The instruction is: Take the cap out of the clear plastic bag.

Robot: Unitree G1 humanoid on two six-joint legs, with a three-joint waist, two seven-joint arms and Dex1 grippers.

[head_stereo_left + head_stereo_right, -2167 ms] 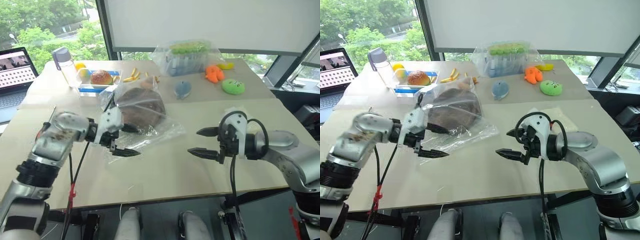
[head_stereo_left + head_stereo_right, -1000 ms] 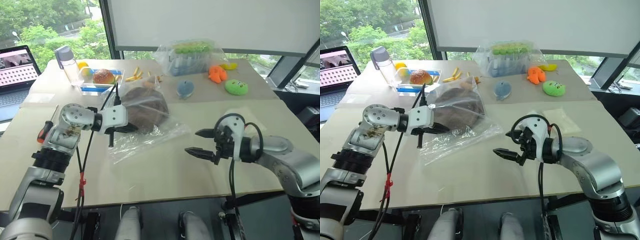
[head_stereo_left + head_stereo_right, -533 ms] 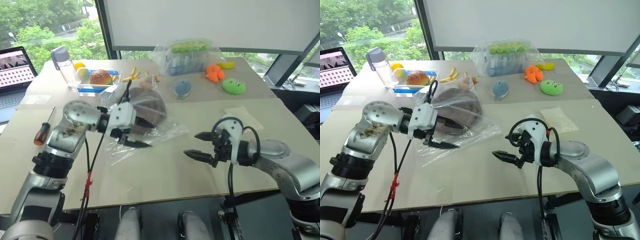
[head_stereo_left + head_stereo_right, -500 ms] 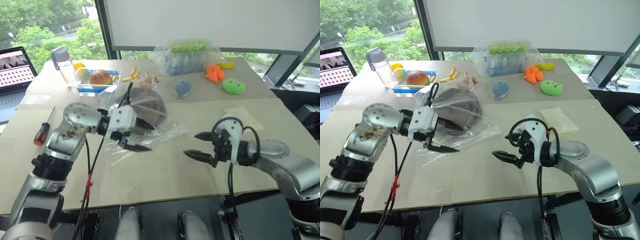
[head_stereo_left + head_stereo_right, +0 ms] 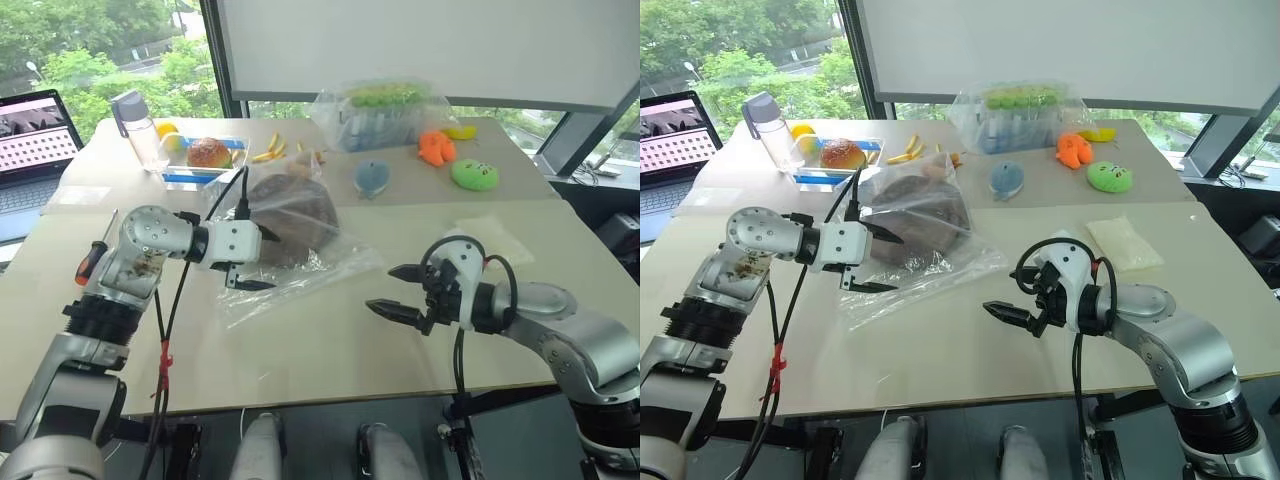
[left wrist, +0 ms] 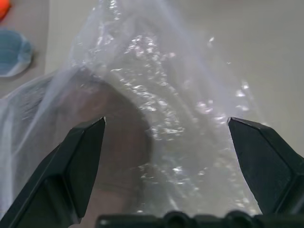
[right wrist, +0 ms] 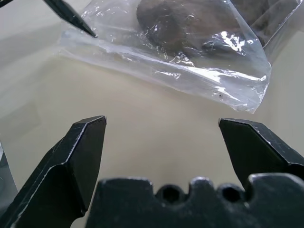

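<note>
Left pincer point(image 5: 256, 260) agape — cap point(image 5: 290, 212) bag-veiled point(image 5: 320, 262)

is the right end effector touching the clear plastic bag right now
Apart. In the right wrist view, bare table lies between the right end effector, open, and the near edge of the clear plastic bag; the left eye view shows the same gap.

beige table point(image 5: 330, 350) carries clear plastic bag point(image 5: 300, 262), water bottle point(image 5: 133, 127), screwdriver point(image 5: 92, 258), perhaps plush toys point(image 5: 472, 174).

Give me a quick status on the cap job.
Both end effectors open: left at the bag, right off it. Cap inside bag. Nothing blocking.
</note>
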